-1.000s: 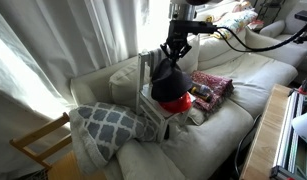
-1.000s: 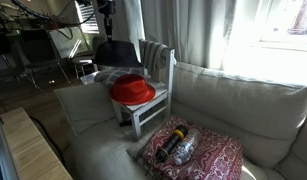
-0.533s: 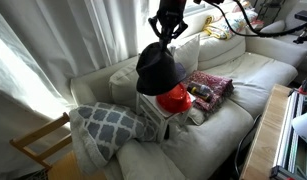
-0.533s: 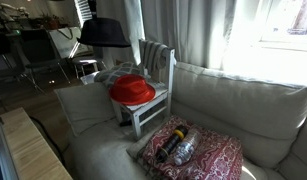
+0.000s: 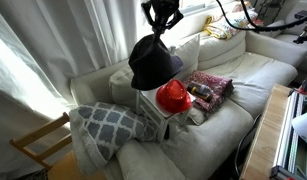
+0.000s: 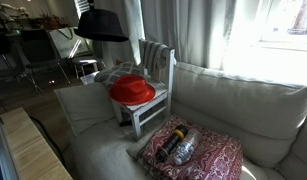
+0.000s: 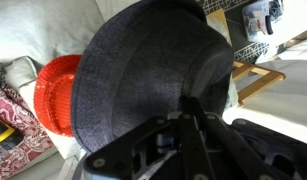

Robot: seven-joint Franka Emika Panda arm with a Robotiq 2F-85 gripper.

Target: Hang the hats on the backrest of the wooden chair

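Black hat (image 5: 153, 62) | gripper (image 5: 162, 27) jaws pinched narrow on it | aloft

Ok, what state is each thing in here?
Gripper: jaws shut on the black hat.
Black hat: hanging in the air, clear of the chair.
Red hat: lying on the chair.
Chair: upright on the sofa, backrest bare.

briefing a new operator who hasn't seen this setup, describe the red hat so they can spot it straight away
On the pale sofa stands a small grey-white wooden chair with a slatted back. The bright red round brimmed hat lies on its seat. Unlike the black wide-brimmed hat, which hangs in the air from the gripper, it is red and rests on the chair.
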